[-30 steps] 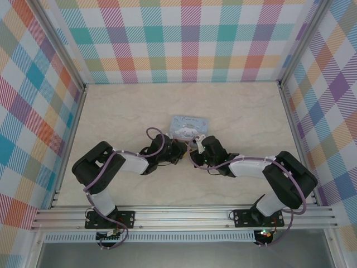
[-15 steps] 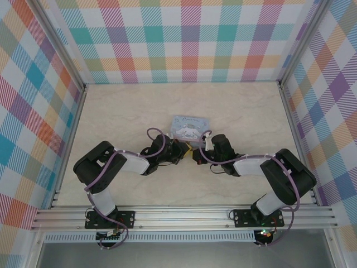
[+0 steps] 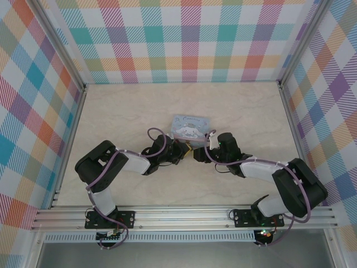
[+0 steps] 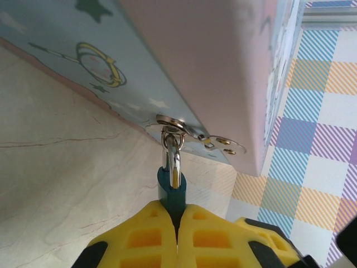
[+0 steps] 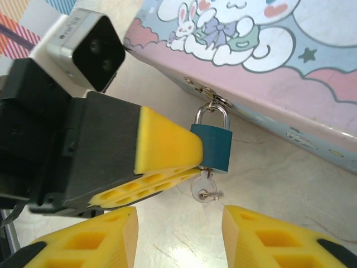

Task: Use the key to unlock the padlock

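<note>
The left gripper point(image 5: 192, 159) is clamped shut on the teal body of the padlock point(image 5: 212, 146), pinching it by its flat sides just below the silver shackle point(image 4: 171, 156), which is threaded through the hasp point(image 5: 207, 94) on the side wall of the cartoon-printed tin box point(image 5: 262, 84). The padlock hangs just beside the tin, a little above the marble-look table point(image 5: 279, 184). Its long axis runs almost straight down in the right wrist view, shackle end up at the hasp and keyway end down toward the table. The key point(image 5: 203, 191) appears to be seated in that keyway, sticking out of the bottom in line with the lock, its pale rounded bow lowest. The right gripper point(image 5: 179, 216) hovers below with its yellow fingers spread wide apart, gripping nothing, one to each side of the bow. The step in hand looks to be taking the bow and turning it. To do that well, the right fingers should close squarely on the flat faces of the bow, then rotate about the lock's long axis without pulling down, while the left holds the body firm so the thin key does not bend or slip out.
</note>
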Robot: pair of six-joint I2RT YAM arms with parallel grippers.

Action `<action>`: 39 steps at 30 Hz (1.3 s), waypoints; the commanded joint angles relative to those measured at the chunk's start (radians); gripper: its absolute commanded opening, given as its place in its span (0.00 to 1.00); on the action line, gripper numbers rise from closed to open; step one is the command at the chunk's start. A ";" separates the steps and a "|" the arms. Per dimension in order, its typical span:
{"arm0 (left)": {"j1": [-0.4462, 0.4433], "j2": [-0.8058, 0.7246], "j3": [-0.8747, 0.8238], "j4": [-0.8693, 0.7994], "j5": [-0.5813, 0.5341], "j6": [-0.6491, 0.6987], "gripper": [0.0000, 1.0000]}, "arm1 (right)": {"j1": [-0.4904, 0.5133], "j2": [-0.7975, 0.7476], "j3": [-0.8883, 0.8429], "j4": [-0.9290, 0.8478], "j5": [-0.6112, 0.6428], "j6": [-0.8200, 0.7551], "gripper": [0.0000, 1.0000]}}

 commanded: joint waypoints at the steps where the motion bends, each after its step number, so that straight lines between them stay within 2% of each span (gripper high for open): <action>1: 0.001 0.011 0.008 -0.048 -0.030 0.008 0.00 | -0.021 -0.035 -0.008 -0.049 -0.043 -0.061 0.45; 4: 0.001 0.007 0.013 -0.048 -0.027 0.001 0.00 | -0.012 -0.029 0.018 -0.098 -0.031 -0.127 0.42; 9: 0.001 -0.012 0.029 -0.062 -0.024 0.000 0.00 | 0.072 -0.065 0.007 -0.128 0.210 -0.312 0.41; 15: 0.001 -0.020 0.032 -0.075 -0.023 0.003 0.00 | 0.143 -0.057 0.023 -0.131 0.350 -0.448 0.40; 31: 0.001 -0.019 0.035 -0.081 -0.017 0.000 0.00 | 0.193 0.108 0.104 -0.083 0.386 -0.470 0.36; 39: 0.001 -0.021 0.036 -0.079 -0.015 0.000 0.00 | 0.194 0.149 0.112 -0.060 0.404 -0.454 0.26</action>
